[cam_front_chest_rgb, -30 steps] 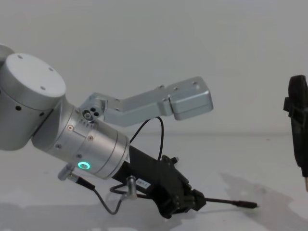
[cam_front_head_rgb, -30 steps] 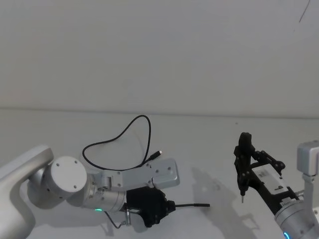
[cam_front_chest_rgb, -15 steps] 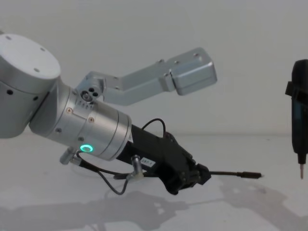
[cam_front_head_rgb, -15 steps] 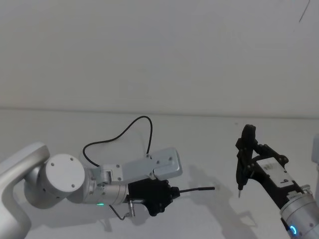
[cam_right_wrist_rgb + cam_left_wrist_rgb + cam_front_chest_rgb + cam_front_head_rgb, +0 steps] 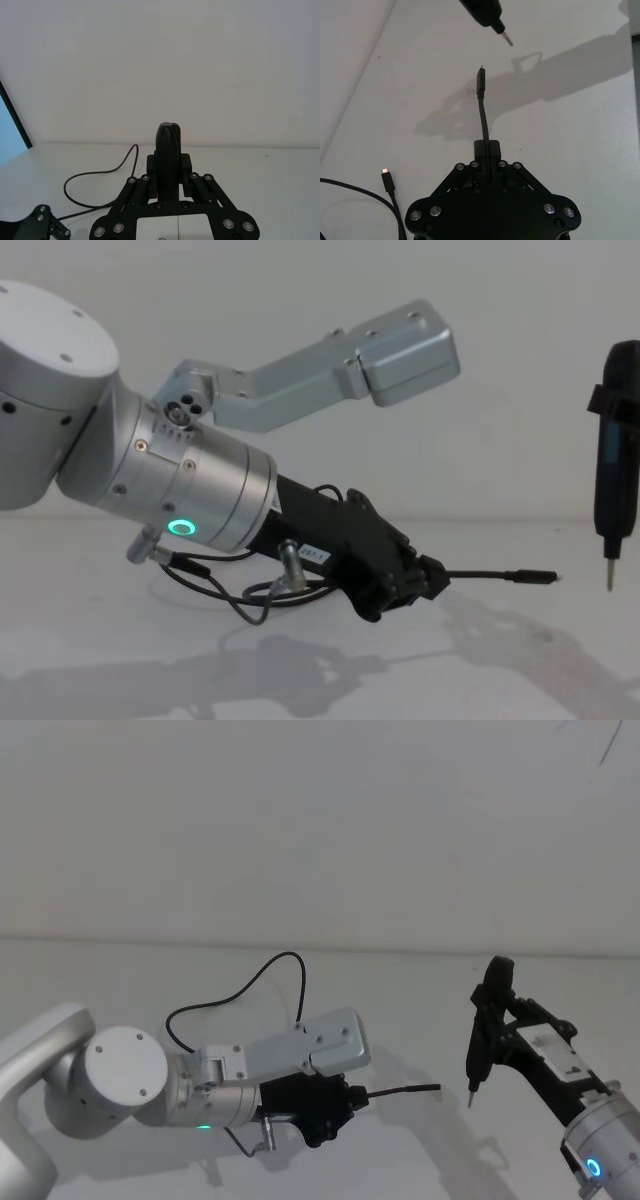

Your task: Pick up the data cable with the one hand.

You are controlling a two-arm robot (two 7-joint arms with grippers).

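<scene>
Lifted higher than a second ago, the left gripper (image 5: 428, 578) reaches low and nearly level over the white table (image 5: 400, 990), fingers clamped on the data cable (image 5: 243, 990) near one plug (image 5: 535, 577), which juts toward the right gripper (image 5: 168, 165). That one grips an upright black tool (image 5: 478, 1060). Bare table separates them; the cable's loop lies behind.
</scene>
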